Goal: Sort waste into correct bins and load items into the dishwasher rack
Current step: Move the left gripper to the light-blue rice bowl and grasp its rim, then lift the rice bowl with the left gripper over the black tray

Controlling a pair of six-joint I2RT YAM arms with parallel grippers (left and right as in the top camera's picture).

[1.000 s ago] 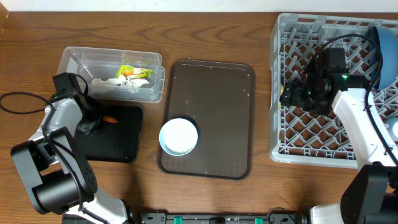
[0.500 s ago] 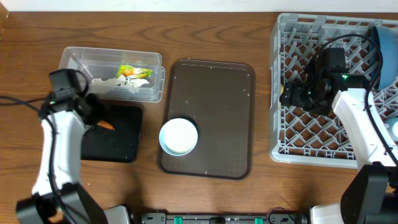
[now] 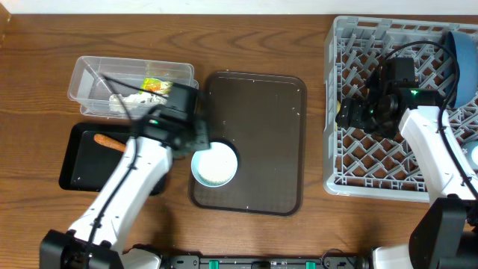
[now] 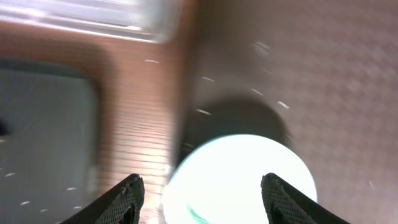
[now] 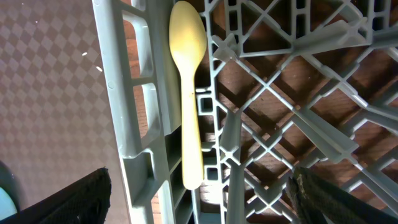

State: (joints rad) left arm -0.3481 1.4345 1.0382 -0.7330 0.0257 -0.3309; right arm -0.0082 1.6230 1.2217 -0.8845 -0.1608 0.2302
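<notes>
Spoon (image 5: 188, 93) in rack (image 5: 134, 81) clearest on R wrist, R fingers (image 5: 81, 196), L fingers (image 4: 124, 198) apart, empty

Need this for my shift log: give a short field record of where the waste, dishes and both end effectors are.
carrot: lying in the black tray
wrapper and tissue: in the clear tub
white bowl: on the brown tray
spoon: lying in the dishwasher rack
blue plate: at the rack's right edge
left end effector: open, over the bowl
right end effector: open, over the spoon
</notes>
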